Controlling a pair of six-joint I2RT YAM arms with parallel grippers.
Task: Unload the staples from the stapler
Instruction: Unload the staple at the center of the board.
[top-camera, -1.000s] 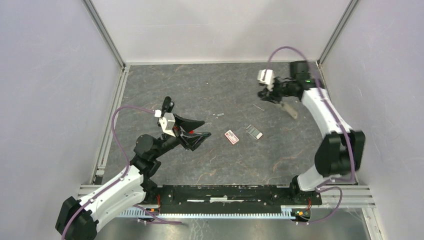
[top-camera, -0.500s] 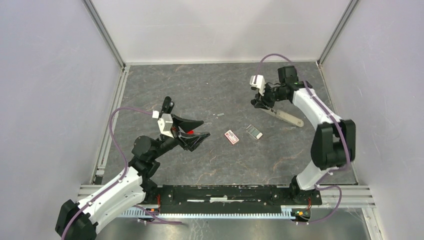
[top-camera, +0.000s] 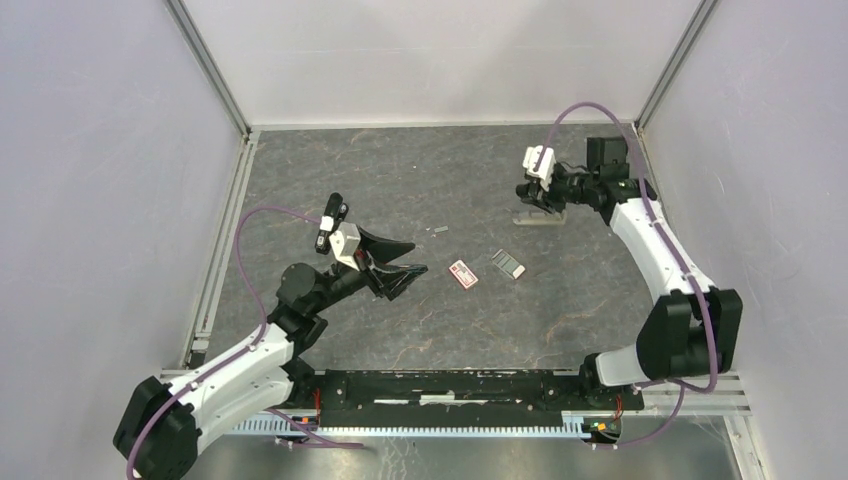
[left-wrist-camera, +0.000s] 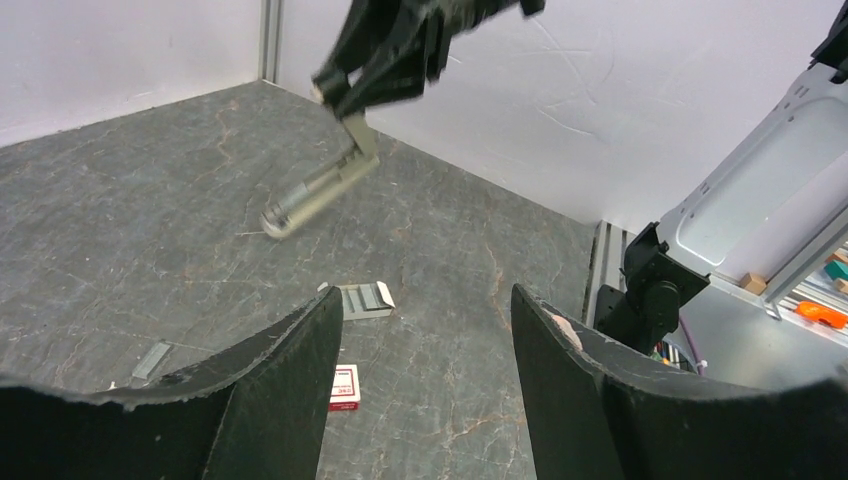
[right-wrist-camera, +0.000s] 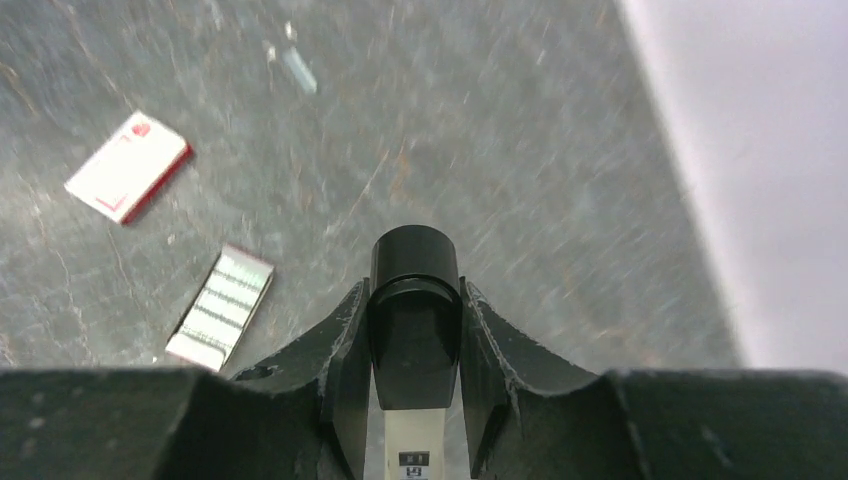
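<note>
My right claw (right-wrist-camera: 413, 305) is partly closed, both fingers pinching the black end of the slim black and grey-beige metal desk stapler (left-wrist-camera: 318, 187), up at 1 o'clock on the mat. The pale rail slants down from my grip with its rounded tip low over the mat; I cannot tell whether it touches. Toward 7 o'clock from there, a small open box with rows of staples (top-camera: 507, 264) in it lies on the dark stone-patterned mat (top-camera: 400, 330), near a little red-and-white box (top-camera: 462, 273). My left claw (left-wrist-camera: 425, 300) hangs wide open and empty near 8 o'clock. I judge the strip is already out, so this is the tail of the job. Next I should lay the stapler flat and let go gently.
</note>
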